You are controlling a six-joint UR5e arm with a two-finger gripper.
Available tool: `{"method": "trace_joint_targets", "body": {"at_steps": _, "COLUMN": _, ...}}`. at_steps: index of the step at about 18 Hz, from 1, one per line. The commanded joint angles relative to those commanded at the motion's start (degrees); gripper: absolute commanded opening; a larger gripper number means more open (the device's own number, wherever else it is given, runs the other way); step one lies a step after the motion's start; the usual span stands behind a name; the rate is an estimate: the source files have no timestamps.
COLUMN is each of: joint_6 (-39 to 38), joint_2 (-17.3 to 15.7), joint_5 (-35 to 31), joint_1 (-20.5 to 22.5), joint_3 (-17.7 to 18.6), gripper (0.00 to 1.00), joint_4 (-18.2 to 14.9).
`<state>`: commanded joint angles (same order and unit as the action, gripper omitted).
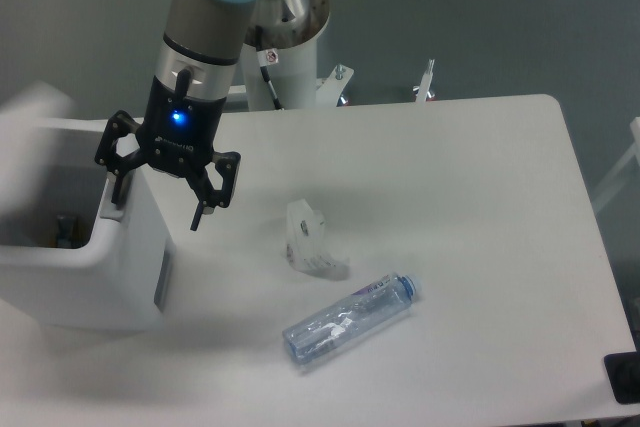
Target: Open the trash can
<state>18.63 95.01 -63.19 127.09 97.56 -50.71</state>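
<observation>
White table [470, 207] fills my view. My gripper [160, 192] has its fingers spread wide apart, one finger down at the grey tab on the trash can [105, 267]. That big bin sits at the left edge, lid blurred and up. A bottle [348, 319] lies well apart on open table.

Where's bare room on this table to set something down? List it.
The widest bare patch is the table right of the bottle and the small white piece, out to the far and right edges. It is crowded at the left, around the trash can and gripper.
</observation>
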Motion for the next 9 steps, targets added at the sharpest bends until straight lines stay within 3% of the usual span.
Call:
{"method": "trace_joint_targets", "body": {"at_steps": 6, "joint_6": 0.3, "joint_2": -0.3, "joint_5": -0.1, "joint_1": 0.1, "joint_3": -1.6, "gripper": 1.0, "joint_4": 0.1}}
{"method": "trace_joint_targets", "body": {"at_steps": 9, "joint_6": 1.0, "joint_2": -0.2, "joint_5": -0.4, "joint_1": 3.1, "joint_3": -2.1, "gripper": 1.0, "joint_4": 0.3}}
